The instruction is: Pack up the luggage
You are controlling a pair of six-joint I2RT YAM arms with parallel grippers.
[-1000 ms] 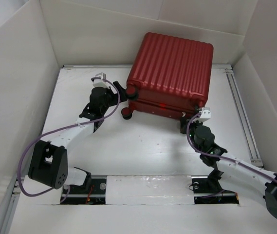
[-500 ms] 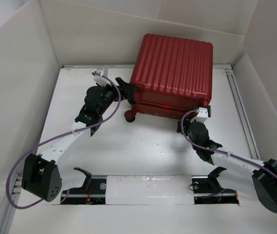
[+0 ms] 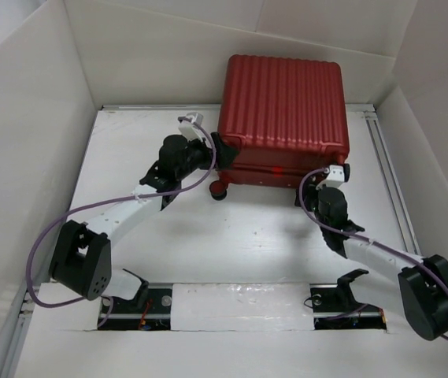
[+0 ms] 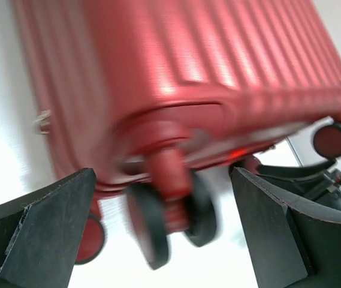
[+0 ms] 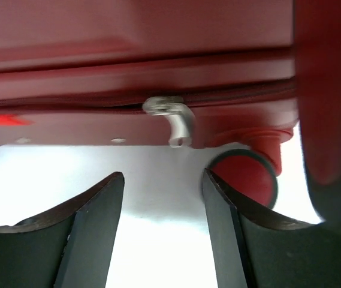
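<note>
Both sets of jaws standing apart: left pincer (image 4: 163,180) hovering beside luggage (image 3: 283,102) wheel (image 4: 149,225), right pincer (image 5: 163,177) facing zipper pull (image 5: 173,120).

— Look at the luggage (image 3: 283,102): hard ribbed shell, red, a satin sheen along the ridges.
— Plastic, I'd say. And the zip pull (image 5: 169,117), that's bright silvery metal.
— The wheels (image 4: 149,228) have dark, dull rubbery tyres on red hubs.
— Those fingers (image 4: 44,234): matt black, slightly grainy. The table (image 3: 231,236) is white, smooth, faintly glossy. The walls (image 3: 19,118) are matt white board.
</note>
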